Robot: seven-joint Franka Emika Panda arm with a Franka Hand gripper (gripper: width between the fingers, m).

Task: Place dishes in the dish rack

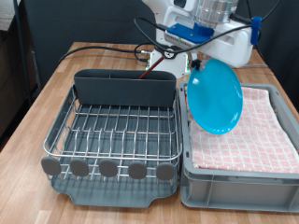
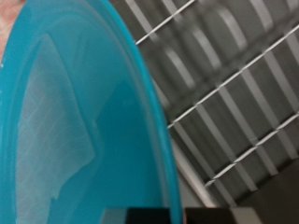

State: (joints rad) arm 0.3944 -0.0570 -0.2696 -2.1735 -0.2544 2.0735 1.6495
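Observation:
The round bright-blue plate (image 1: 215, 98) hangs on edge in the air, over the seam between the dish rack (image 1: 117, 131) and the grey bin. My gripper (image 1: 194, 71) grips its upper rim from the rack side, below the white and blue arm. In the wrist view the plate (image 2: 84, 121) fills most of the picture, with the rack's chrome wires (image 2: 234, 84) beneath it and a dark fingertip (image 2: 157, 216) at the rim. The rack holds no dishes. The white mug and the wooden spoon are out of view.
The grey plastic bin (image 1: 238, 182) with pink checked cloth (image 1: 266, 131) stands at the exterior view's right of the rack. Black cables (image 1: 103, 49) and a small white object (image 1: 153, 58) lie behind the rack on the wooden table (image 1: 37, 112).

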